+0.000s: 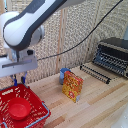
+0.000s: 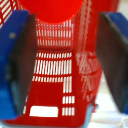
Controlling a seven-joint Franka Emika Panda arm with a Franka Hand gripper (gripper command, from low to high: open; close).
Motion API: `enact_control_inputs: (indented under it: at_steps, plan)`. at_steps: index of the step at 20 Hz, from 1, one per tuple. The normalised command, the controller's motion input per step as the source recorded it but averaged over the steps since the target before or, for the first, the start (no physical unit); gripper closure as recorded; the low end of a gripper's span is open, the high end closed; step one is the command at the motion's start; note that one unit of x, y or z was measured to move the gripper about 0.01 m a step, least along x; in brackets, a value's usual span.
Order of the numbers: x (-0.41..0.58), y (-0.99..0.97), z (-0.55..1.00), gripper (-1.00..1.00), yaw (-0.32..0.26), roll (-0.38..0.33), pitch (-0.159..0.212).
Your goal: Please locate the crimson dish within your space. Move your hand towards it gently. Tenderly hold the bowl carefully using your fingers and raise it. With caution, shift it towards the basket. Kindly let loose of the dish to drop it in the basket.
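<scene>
Red and glossy, the crimson dish [image 1: 19, 109] lies inside the basket [image 1: 36, 114] at the surface's [image 1: 95, 107] 8 o'clock, the gripper [image 1: 19, 80] above it spread open and empty; no writing is legible.

Side-on exterior; wrist close above basket [image 2: 60, 75]

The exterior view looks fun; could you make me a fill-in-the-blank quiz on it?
1. The red bowl lies inside the ____.
2. The gripper hangs above the basket with its fingers ____.
3. The blue cup stands right behind the colourful ____.
4. The toaster oven sits at the exterior view's ____.

Missing words: basket; open; box; right
</scene>
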Motion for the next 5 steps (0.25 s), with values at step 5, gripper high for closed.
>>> enact_control_inputs:
  at_steps: [5]
  plan:
    - [0.283, -0.20, 0.19, -1.00, 0.111, 0.006, -0.190]
